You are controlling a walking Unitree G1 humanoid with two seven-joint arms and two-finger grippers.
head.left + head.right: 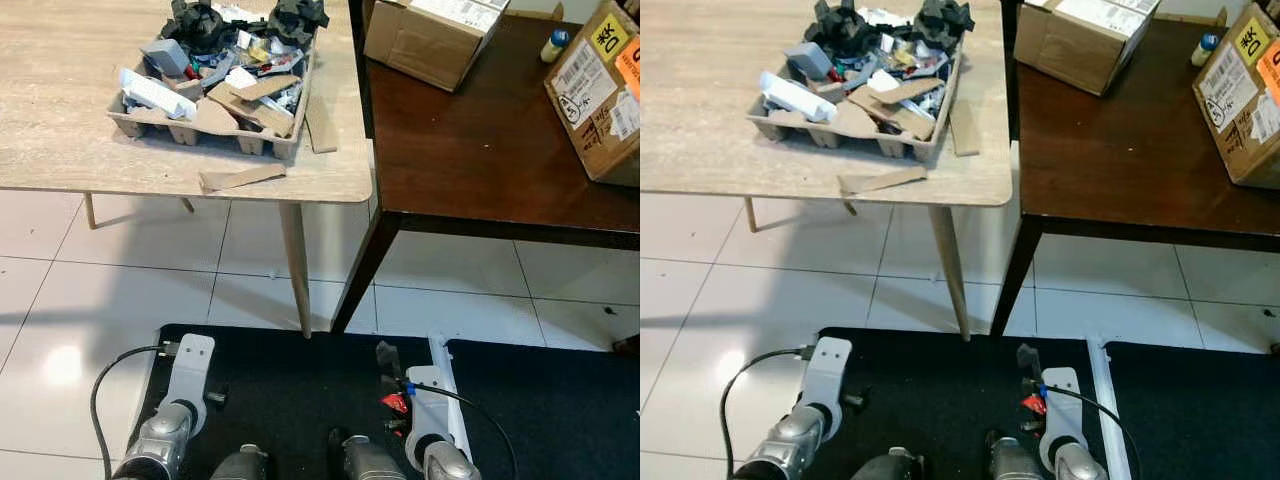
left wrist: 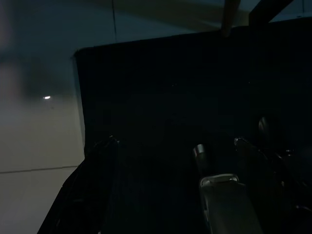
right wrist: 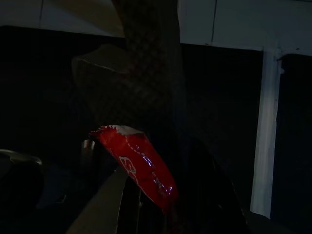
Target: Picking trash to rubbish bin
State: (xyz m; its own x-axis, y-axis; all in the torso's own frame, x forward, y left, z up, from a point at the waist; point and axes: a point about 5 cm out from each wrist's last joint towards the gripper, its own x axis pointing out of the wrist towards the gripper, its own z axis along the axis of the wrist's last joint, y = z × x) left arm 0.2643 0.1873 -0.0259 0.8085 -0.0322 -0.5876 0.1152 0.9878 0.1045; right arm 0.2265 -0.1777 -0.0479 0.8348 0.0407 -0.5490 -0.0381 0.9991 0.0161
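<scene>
Nearest the camera, both silver arms hang low over a black floor mat (image 1: pixel 300 380) on white floor tiles (image 1: pixel 60 300). At the right end effector (image 3: pixel 146 170), the two black fingers are closed on a red wrapper (image 3: pixel 139 165), a crinkled piece of trash with white print; the head views show it as a small red patch (image 1: pixel 394 403) beside that arm. Down at the left end effector (image 2: pixel 170 161) the wrist view is very dark, with both fingers (image 2: pixel 97 161) faintly visible, and the fingers are apart.

Farther ahead stands a light wood counter (image 1: pixel 60 110). On it sits a grey pulp tray (image 1: pixel 200 125) heaped with mixed trash: cardboard scraps, white paper, black crumpled pieces. One loose cardboard strip (image 1: pixel 242 177) lies near the counter's front edge, just in front of the tray, and another (image 1: pixel 320 122) lies along the tray's right side. Beside it on the right is a dark wood counter (image 1: pixel 480 150) carrying two cardboard boxes (image 1: pixel 430 30) (image 1: pixel 600 90) and a small bottle (image 1: pixel 555 44) with a blue cap.
</scene>
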